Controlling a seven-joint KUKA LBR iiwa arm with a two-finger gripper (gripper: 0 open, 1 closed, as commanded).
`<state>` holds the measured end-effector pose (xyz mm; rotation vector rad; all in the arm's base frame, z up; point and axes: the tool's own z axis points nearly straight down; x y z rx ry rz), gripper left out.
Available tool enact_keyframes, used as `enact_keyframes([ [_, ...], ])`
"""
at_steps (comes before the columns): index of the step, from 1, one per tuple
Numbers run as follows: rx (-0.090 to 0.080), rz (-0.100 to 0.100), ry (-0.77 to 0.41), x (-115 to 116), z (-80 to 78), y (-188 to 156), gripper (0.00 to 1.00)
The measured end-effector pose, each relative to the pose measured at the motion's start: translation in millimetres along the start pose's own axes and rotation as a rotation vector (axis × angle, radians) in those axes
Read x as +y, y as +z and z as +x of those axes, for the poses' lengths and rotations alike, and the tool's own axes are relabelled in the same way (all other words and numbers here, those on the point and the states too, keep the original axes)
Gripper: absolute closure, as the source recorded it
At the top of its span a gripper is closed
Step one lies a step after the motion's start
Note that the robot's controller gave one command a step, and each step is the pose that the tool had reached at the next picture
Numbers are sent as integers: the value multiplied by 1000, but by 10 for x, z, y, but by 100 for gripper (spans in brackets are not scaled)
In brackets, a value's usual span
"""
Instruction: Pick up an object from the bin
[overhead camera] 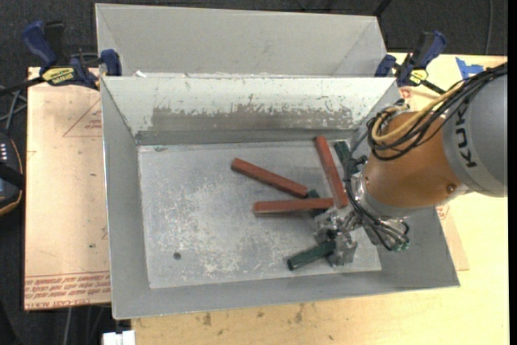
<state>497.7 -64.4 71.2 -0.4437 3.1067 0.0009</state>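
Observation:
My gripper (338, 242) is low at the bin's right front, its fingers down by a dark green stick (309, 258) that lies on the floor pointing front-left. Whether the stick sits between the fingers I cannot tell. Just behind the gripper lies a red-brown bar (289, 206), roughly level. Another red-brown bar (269, 177) slants from the middle toward it. A third red-brown bar (331, 170) runs from the back wall down toward the gripper, with a dark green piece (346, 155) beside it at the right.
The arm's orange cover and cables hang over the bin's right side, hiding the floor there. The bin's left half and front left floor are bare scuffed metal. A steep back wall rises behind the bars.

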Motion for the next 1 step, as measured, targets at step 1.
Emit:
enact_keyframes([
  [1, 1, 0, 14, -117, 183, -1291, 100],
])
